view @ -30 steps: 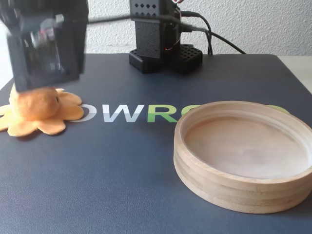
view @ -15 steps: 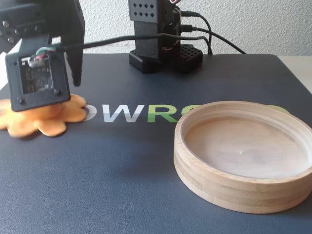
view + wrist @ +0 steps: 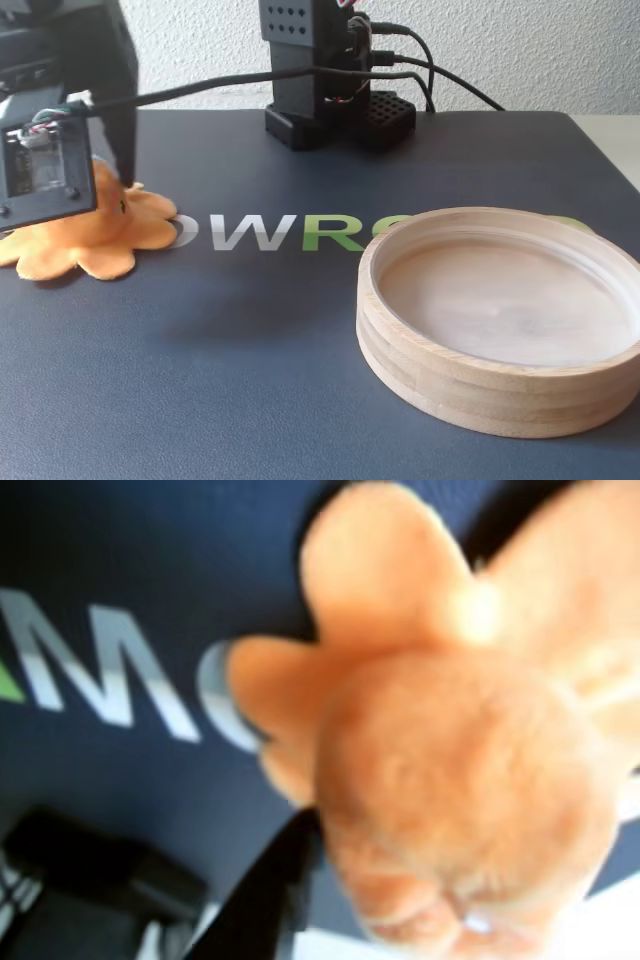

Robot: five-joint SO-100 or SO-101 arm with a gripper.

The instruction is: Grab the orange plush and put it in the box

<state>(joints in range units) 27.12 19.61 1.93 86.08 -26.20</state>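
Orange plush (image 3: 95,235) sits at 9 o'clock, gripper (image 3: 105,180) over it, grip state unclear. Box (image 3: 500,395) at 4 o'clock is empty; you have grab and drop left.

**Our arm reaches low at the left of the fixed view**

We see our arm's base standing upright at the back of the surface, cables trailing from it. Our wrist block (image 3: 45,170) hangs low at the left edge of the fixed view. One dark finger (image 3: 265,890) shows in the wrist view; whether our hand is closed we cannot tell.
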